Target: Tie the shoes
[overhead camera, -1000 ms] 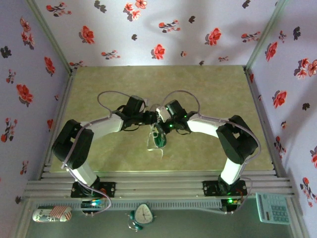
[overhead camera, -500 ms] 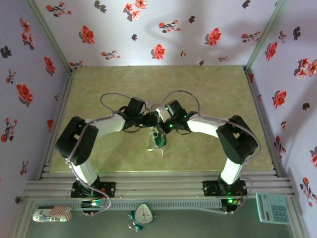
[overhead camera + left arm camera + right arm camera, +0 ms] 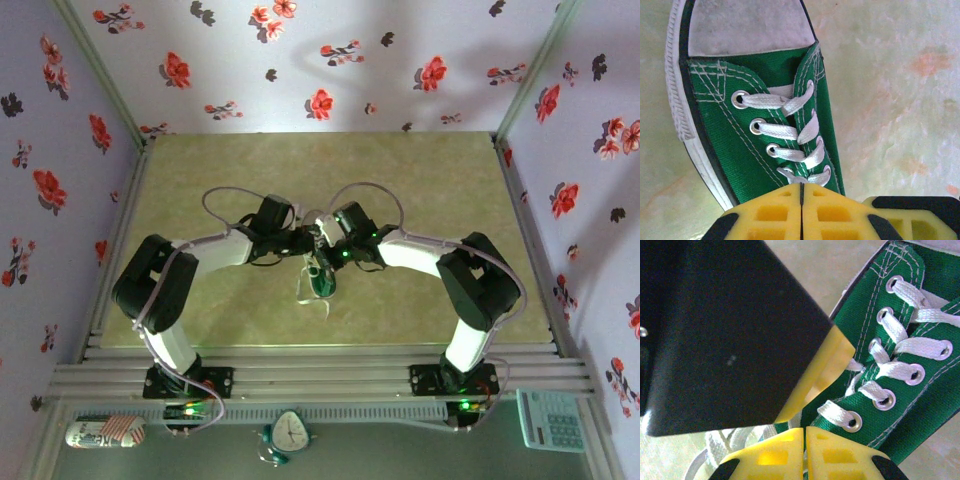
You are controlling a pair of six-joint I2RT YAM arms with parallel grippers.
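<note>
Gripper fingers (image 3: pixel 770 215) are almost closed on both the left gripper (image 3: pixel 801 195) and the right gripper (image 3: pixel 804 437); I cannot tell whether either has a lace caught between them. Two arms bend inward, elbows out, wrists almost nose to nose over the one green sneaker (image 3: pixel 740 125). Its white laces (image 3: pixel 790 132) start just beyond the fingertips, its toe cap (image 3: pixel 745 25) points away from the left gripper, and it rests mid-worktop (image 3: pixel 430 190).

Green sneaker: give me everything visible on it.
The sneaker is dark green canvas with white stitching, a white rubber toe cap, a ribbed white sole rim, metal eyelets and white laces, crossed but untied. It stands sole-down on the table. The almost closed left gripper and right gripper sit at its top eyelets.
</note>
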